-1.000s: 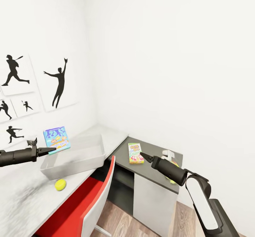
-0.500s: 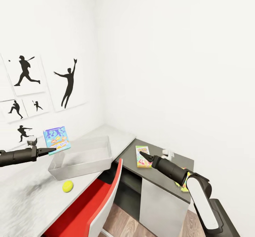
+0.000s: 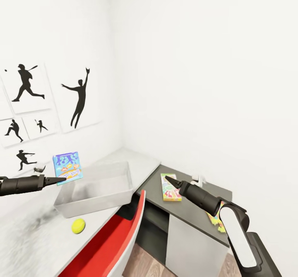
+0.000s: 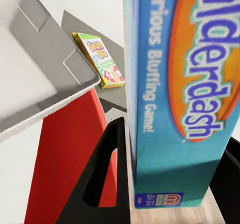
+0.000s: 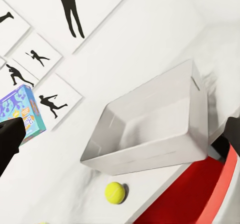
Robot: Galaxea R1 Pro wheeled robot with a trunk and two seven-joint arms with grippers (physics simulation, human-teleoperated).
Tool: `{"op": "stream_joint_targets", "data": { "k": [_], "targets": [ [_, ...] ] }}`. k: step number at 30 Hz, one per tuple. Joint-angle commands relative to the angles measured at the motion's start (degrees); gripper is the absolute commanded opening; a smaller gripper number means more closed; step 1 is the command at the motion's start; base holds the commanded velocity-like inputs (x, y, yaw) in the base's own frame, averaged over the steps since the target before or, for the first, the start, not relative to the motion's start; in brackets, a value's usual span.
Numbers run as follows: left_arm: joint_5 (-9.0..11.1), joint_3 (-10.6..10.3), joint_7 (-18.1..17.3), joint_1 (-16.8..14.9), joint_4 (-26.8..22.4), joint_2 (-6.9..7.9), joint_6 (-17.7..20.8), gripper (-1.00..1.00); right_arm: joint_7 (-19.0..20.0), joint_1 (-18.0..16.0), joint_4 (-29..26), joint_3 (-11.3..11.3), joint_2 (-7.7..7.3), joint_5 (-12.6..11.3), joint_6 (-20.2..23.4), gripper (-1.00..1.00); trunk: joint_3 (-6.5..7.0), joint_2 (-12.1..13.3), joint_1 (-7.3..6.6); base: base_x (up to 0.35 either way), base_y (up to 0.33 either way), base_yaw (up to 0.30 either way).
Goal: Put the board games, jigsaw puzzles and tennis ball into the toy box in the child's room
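Note:
My left gripper is shut on the blue and orange board game, holding it upright in the air above the left end of the toy box. Its fingers clamp the game's lower edge. The grey toy box holds nothing and stands on the light table top. The tennis ball lies on the table just in front of it. A green-edged board game lies on the dark corner section, beside my open right gripper. A yellow jigsaw puzzle peeks out behind the right forearm.
A red chair is pushed under the table in front of the toy box. A small white object stands at the back of the corner section. Black silhouette posters hang on the left wall. White walls close the corner.
The whole view has shifted, so the camera has moved, and the table and toy box sit further right in view. The blue game stays in my left gripper.

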Motion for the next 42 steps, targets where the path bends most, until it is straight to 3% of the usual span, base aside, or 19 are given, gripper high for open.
{"op": "stream_joint_targets", "data": {
  "k": [1, 21, 35, 42],
  "targets": [
    [-0.6, 0.3, -0.4, 0.0, 0.0, -0.05, 0.6, -1.00, 0.1, 0.0, 0.0, 0.0, -0.02, 0.0, 0.2, 1.00, -0.02, 0.0, 0.04, 0.164, 0.046, 0.000],
    [-0.6, 0.3, -0.5, 0.0, 0.0, -0.05, 0.5, -1.00, 0.1, 0.0, 0.0, 0.0, -0.02, 0.0, 0.2, 1.00, -0.02, 0.0, 0.04, 0.135, 0.047, 0.000],
    [-0.6, 0.3, -0.4, 0.0, 0.0, -0.15, 0.4, -1.00, 0.0, 0.0, 0.0, 0.0, -0.02, 0.5, 0.1, 1.00, -0.02, 0.0, 0.04, 0.004, 0.002, 0.000],
    [-0.6, 0.4, 0.2, -0.1, -0.2, -1.24, 0.6, -1.00, 0.1, 0.0, 0.0, 0.0, -0.09, 0.5, 0.2, 1.00, -0.02, 0.0, 0.04, 0.000, 0.000, 0.000]
  ]
}}
